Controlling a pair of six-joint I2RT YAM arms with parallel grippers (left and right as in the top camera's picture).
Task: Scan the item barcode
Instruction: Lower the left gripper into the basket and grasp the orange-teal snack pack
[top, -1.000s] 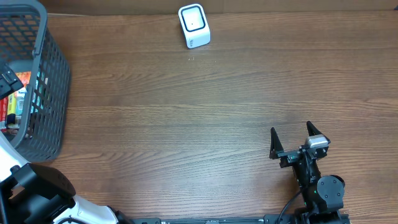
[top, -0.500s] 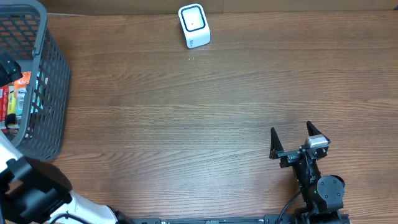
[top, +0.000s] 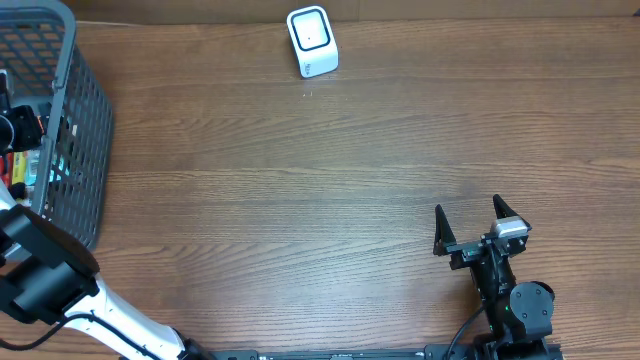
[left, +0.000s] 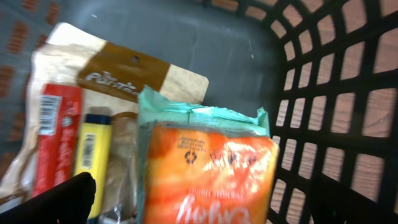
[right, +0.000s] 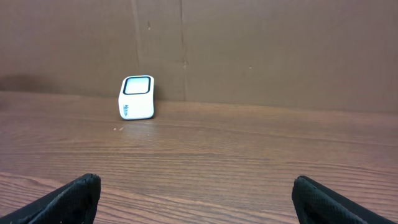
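Basket (top: 90, 130) at left end of table (top: 300, 200) holds orange pack (left: 208, 177), lying on cream bag (left: 124, 74) beside red packet (left: 56, 143) and yellow packet (left: 93, 149). Left gripper (left: 205, 202) hangs over orange pack, fingers wide, gripping nothing. Scanner (top: 312, 40) stands at far edge. Right gripper (top: 467, 225) at front right, fingers wide, empty, well apart from scanner.

Wood-grain table (top: 300, 200): white scanner (top: 312, 42) at far edge, grey basket (top: 85, 130) (mesh-walled) left.

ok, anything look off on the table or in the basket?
Nothing stands out. The scanner sits upright at the far edge of the table; the packets in the basket lie jumbled, nothing spilled.
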